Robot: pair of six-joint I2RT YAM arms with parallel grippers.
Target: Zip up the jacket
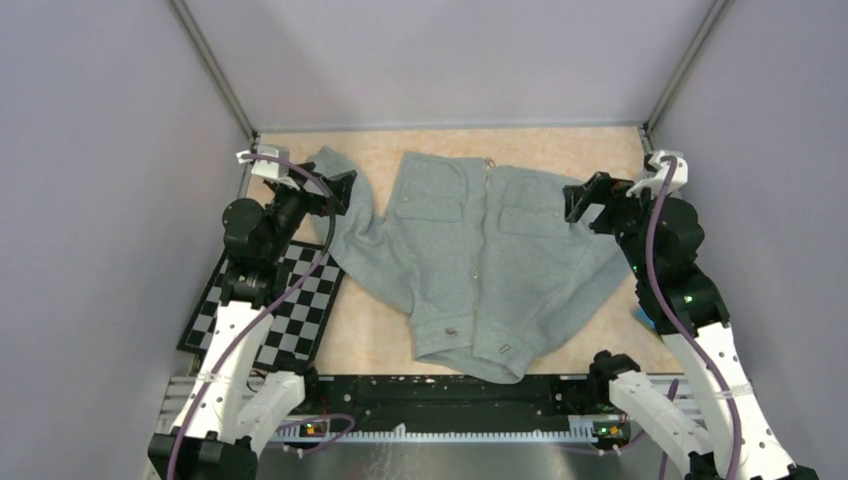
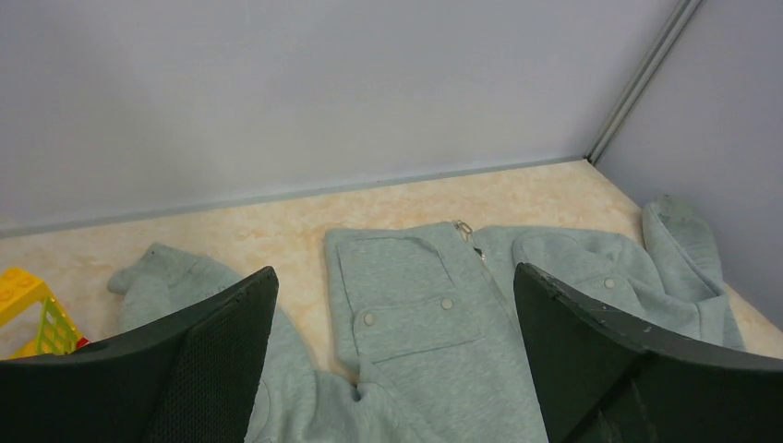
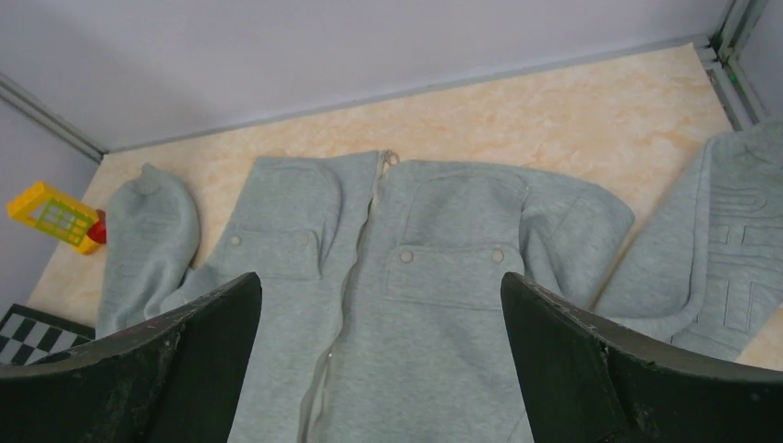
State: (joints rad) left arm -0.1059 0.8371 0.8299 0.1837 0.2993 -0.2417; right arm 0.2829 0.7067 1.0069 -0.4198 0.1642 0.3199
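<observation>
**Jacket [image 1: 480, 270]: soft fleece, pin the hem, pinch the pull**

It lies flat just right of the checkerboard mat [image 1: 265, 310], with one sleeve [image 1: 345, 215] reaching beyond the mat's far edge. Expect light, limp fleece that bunches and drags. Pin the hem [image 1: 470, 355] taut, then pinch the small metal zipper pull [image 3: 390, 157], up beyond the mat at the hem. Your left gripper [image 1: 338, 188] and right gripper [image 1: 580, 203] both gape wide, holding nothing.

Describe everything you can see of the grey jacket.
The jacket is heather-grey fleece, lying front-up and flat on the table, hem toward the far wall, sleeves spread sideways. Two flap chest pockets and the collar carry metal snaps. Its front edges meet along the centre zipper, whose pull sits at the hem.
</observation>
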